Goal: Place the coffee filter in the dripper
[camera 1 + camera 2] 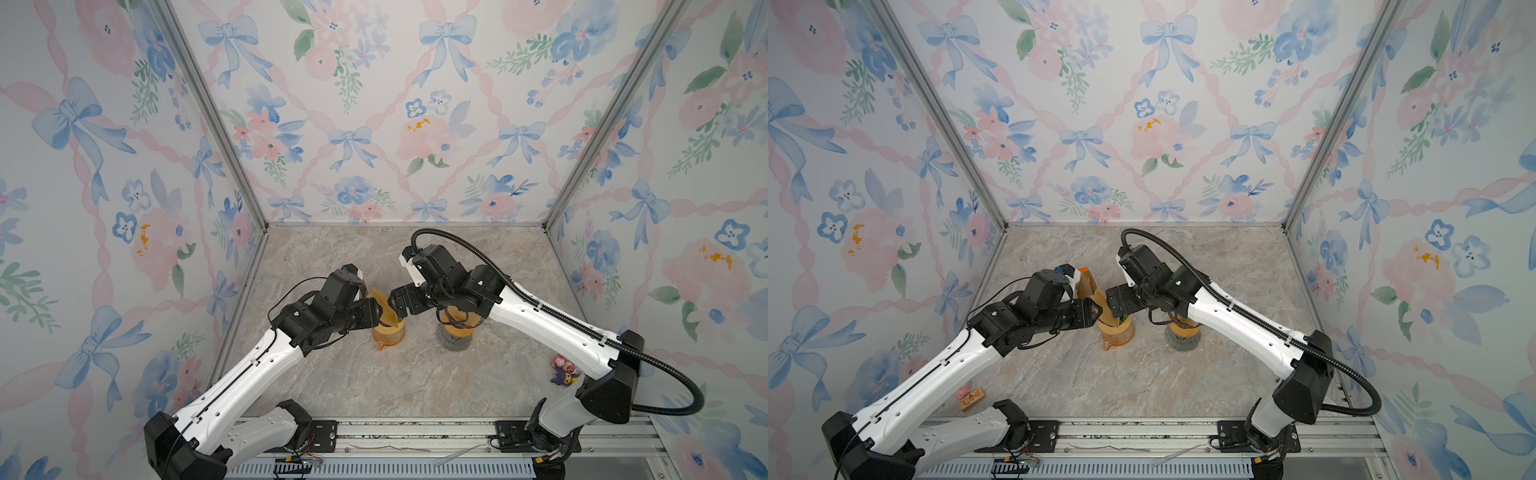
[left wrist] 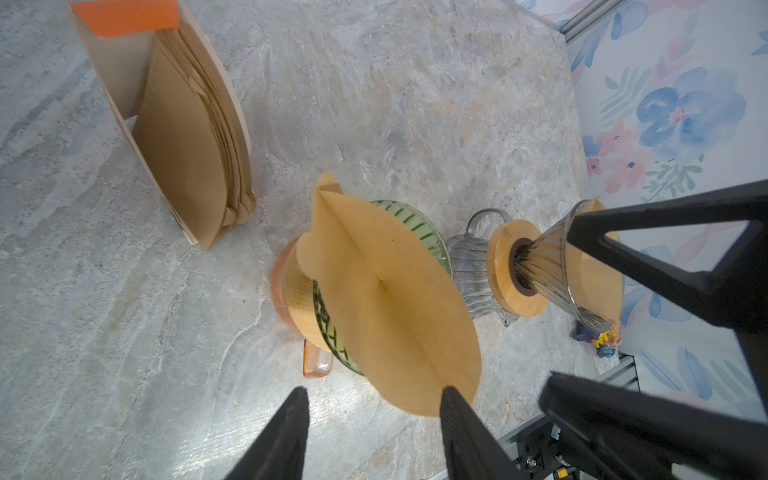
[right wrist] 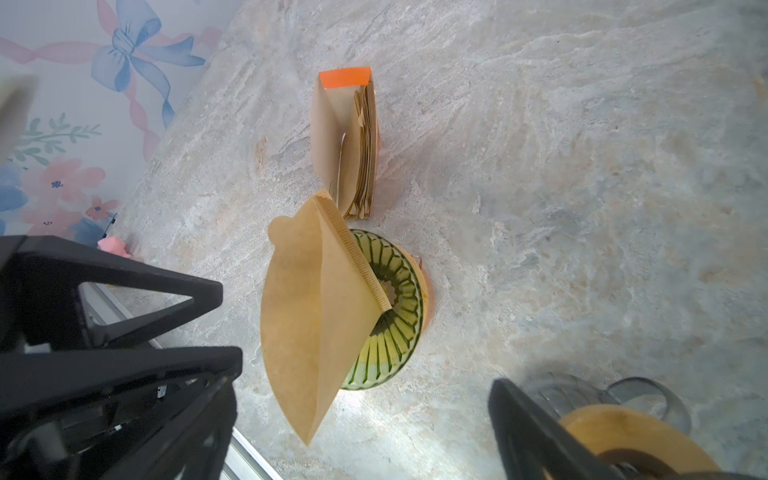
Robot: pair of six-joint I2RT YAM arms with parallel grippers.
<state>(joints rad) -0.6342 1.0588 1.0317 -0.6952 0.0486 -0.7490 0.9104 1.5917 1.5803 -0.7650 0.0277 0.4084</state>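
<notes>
My left gripper [image 2: 374, 390] and right gripper [image 1: 392, 301] are both open, the filter [image 2: 386, 291] stands partly opened in the dripper [image 3: 395, 332] between them, so next I'd guess it needs pushing down.

We see the coffee filter [image 2: 386, 291], a brown paper cone already partly opened, with a crimped seam along one side. It stands tilted on edge, its point down inside the dripper [image 3: 390, 332] and most of its fan above the rim. Its rounded edge is at the tip of one of the left gripper's [image 2: 374, 392] fingers [image 2: 457, 415]; we cannot tell if they touch. The dripper, green ribbed glass on a wooden collar, sits upright on an orange server [image 1: 388, 336] just beyond those fingertips.
</notes>
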